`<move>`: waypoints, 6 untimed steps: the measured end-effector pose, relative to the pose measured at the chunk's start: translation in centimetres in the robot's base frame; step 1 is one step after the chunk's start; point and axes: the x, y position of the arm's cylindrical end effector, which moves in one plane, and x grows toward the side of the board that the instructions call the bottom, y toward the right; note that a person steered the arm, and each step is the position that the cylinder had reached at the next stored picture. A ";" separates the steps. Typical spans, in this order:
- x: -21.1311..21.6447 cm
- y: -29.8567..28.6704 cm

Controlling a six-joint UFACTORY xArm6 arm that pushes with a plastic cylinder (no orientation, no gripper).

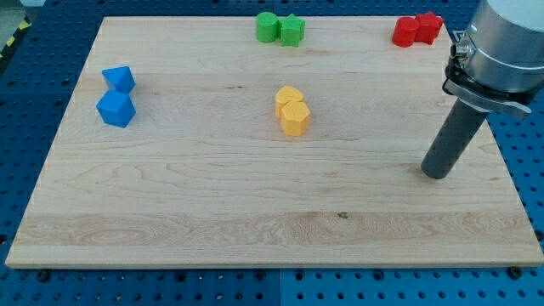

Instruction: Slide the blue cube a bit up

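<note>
Now my tip (437,172) rests near the board's (255,212) right edge, touching nothing, a bare rod; the blue cube (116,110) sits near the left edge, just below another blue block (119,80), far from my tip.

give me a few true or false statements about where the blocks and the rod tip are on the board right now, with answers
1. My tip touches a blue block. False: it stands near the board's right edge, far from both blue blocks.
2. Two blue blocks sit near the view's left, the upper blue block just above the lower blue block. True.
3. The yellow blocks lie at the view's bottom edge. False: they sit near the board's middle.
4. The green blocks sit side by side at the view's top. True.
5. The red blocks are at the view's top right. True.
</note>
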 end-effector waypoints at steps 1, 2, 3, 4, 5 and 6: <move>0.0 0.3; 0.0 0.4; 0.0 0.5; 0.0 1.0; 0.0 0.9; 0.0 0.1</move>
